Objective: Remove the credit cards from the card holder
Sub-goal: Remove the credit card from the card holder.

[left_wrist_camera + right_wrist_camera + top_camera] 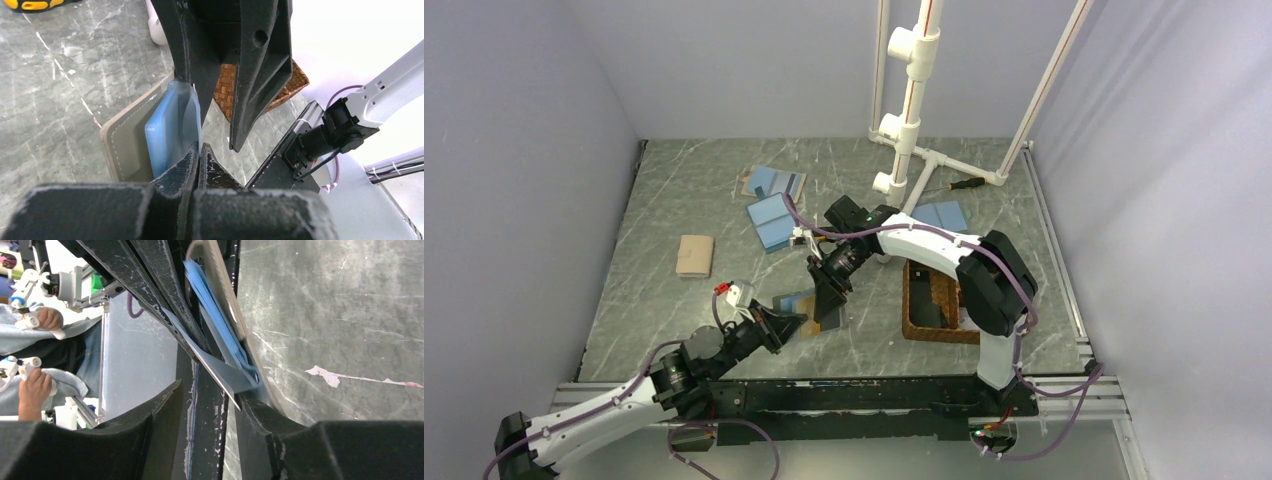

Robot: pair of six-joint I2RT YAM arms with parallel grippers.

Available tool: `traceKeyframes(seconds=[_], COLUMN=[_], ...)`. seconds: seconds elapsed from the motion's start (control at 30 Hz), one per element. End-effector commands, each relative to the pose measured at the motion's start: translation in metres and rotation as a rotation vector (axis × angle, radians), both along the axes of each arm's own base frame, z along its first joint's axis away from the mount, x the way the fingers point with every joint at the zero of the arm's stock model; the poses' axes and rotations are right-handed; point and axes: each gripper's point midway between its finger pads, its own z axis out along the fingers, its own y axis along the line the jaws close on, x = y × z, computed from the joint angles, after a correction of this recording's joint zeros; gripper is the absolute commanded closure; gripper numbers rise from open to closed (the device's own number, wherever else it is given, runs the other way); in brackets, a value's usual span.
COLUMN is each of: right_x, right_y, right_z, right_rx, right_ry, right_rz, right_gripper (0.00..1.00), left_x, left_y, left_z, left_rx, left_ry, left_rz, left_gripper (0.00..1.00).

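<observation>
Partly done, by the look: blue card holders lie farther back, the left gripper [199,152] pinches the near-centre card holder [125,145], and the right gripper [830,300], jaws apart, straddles a grey card [220,371] not yet out.

We're looking at a robotics lab cell: plain grey walls [514,150] box in a marble-patterned table [674,190]. White pipe frame [911,100] at the back, two robot arms [924,245] bolted to an aluminium rail [1064,398].
</observation>
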Motion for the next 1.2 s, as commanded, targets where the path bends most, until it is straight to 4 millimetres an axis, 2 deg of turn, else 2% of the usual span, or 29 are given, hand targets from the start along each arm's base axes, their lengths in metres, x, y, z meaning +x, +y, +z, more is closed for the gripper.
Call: traceKeyframes(seconds=[0.0, 0.2, 0.57, 0.8, 0.97, 1.03, 1.17], right_x=[-0.004, -0.005, -0.010, -0.014, -0.014, -0.013, -0.011], right_y=[0.005, 0.005, 0.002, 0.002, 0.002, 0.002, 0.001], right_z=[0.026, 0.028, 0.032, 0.035, 0.034, 0.032, 0.026], right_rx=[0.115, 0.124, 0.147, 0.166, 0.165, 0.156, 0.132], right_ry=[-0.001, 0.006, 0.010, 0.022, 0.019, 0.010, -0.008], right_rz=[0.033, 0.042, 0.072, 0.093, 0.096, 0.096, 0.094], right_gripper=[0.58, 0.72, 0.73, 0.81, 0.95, 1.00, 1.00], left_x=[-0.004, -0.002, 0.000, -0.002, 0.000, 0.002, 0.002], left_y=[-0.009, -0.009, 0.009, 0.010, 0.007, 0.008, 0.013], left_z=[0.036, 0.033, 0.026, 0.026, 0.022, 0.020, 0.020], left_rx=[-0.117, -0.116, -0.104, -0.094, -0.073, -0.064, -0.046], left_ry=[-0.073, -0.060, -0.016, -0.012, 0.006, 0.028, 0.068], left_rz=[-0.045, -0.034, 0.030, 0.026, 0.029, 0.043, 0.064], left_gripper=[1.00, 1.00, 1.00, 1.00, 0.99, 0.90, 0.71])
